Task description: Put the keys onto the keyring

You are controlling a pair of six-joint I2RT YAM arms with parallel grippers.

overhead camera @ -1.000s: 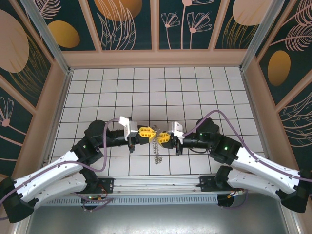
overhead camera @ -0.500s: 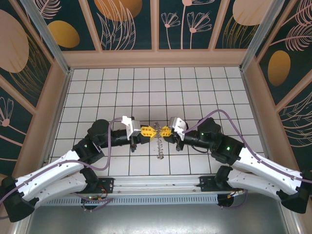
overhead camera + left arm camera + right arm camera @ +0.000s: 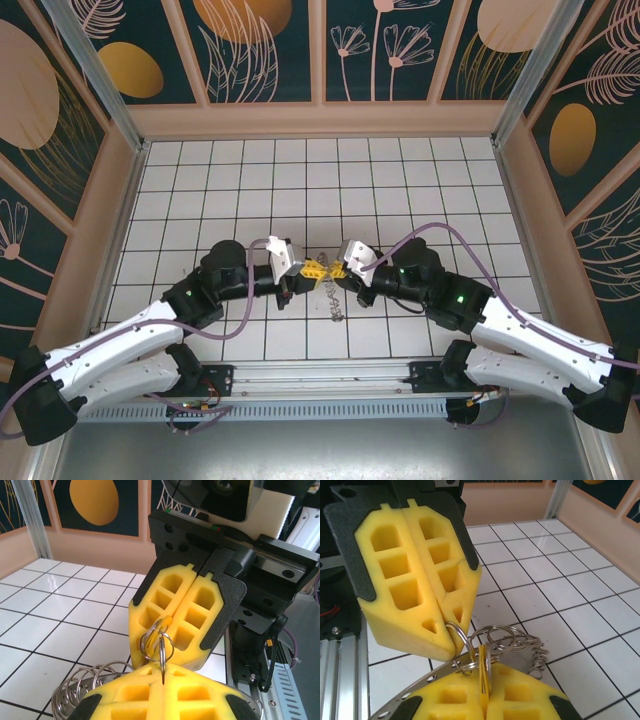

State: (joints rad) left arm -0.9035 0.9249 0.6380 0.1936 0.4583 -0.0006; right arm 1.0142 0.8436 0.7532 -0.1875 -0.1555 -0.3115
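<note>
My two grippers meet tip to tip above the middle of the tiled floor. The left gripper is shut on a small silver split ring of the keyring. The right gripper is shut on the thin yellow key, edge-on between its pads beside that ring. The keyring hangs below both grippers. It is a metal band with holes, with several split rings and a short chain.
The white tiled floor stretches out behind the grippers. Peach walls close it in at the back and sides. An aluminium rail runs along the near edge between the arm bases.
Both grippers stayed shut and tip to tip. The left arm reached further right and the meeting point sank a little. The hanging keyring swung slightly to the right under them.
</note>
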